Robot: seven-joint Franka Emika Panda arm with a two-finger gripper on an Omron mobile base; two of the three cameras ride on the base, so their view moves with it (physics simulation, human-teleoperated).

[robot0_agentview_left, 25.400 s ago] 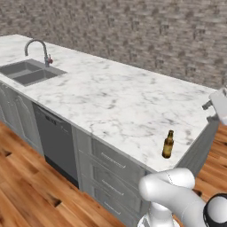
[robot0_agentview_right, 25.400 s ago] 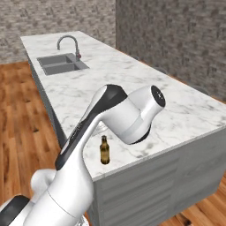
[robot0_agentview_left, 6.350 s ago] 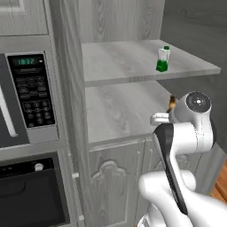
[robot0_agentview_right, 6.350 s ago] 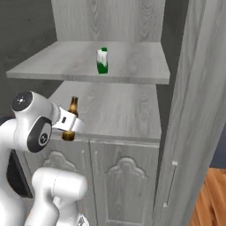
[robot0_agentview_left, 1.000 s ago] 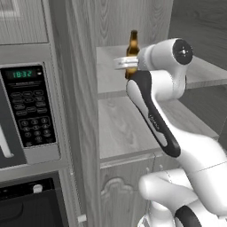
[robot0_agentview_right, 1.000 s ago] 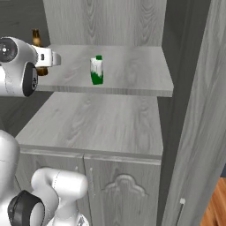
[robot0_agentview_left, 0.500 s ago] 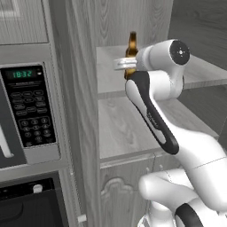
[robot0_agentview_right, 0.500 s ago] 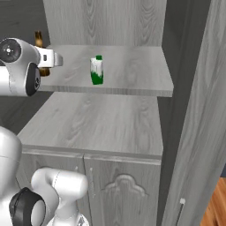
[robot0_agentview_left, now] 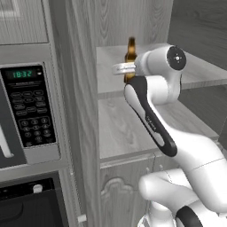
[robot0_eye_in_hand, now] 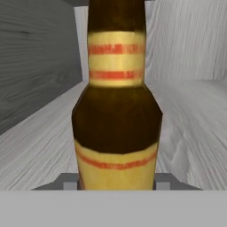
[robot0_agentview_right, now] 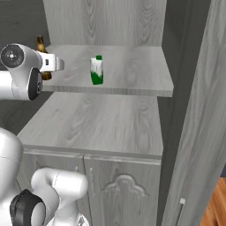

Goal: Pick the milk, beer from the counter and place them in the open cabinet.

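My gripper [robot0_agentview_left: 125,69] is shut on the beer [robot0_agentview_left: 130,54], a brown bottle with an amber label, held upright at the left end of the open cabinet's upper shelf [robot0_agentview_right: 132,66]. The right base view has the beer [robot0_agentview_right: 41,46] behind the hand, just left of the gripper [robot0_agentview_right: 47,66]. Seen from the hand, the beer [robot0_eye_in_hand: 116,111] stands close between the fingertips [robot0_eye_in_hand: 68,182], its base hidden. The milk [robot0_agentview_right: 97,69], white and green, stands upright on the same shelf, to the right of the beer. The counter is out of view.
The lower shelf [robot0_agentview_right: 97,119] lies bare beneath. A microwave [robot0_agentview_left: 26,106] and an oven [robot0_agentview_left: 31,206] sit left of the cabinet's side wall [robot0_agentview_left: 80,111]. The cabinet's open door [robot0_agentview_right: 198,132] stands at the right. Arched lower doors [robot0_agentview_right: 126,194] are closed.
The hand has lowered the beer a little toward the upper shelf. The milk has not moved.
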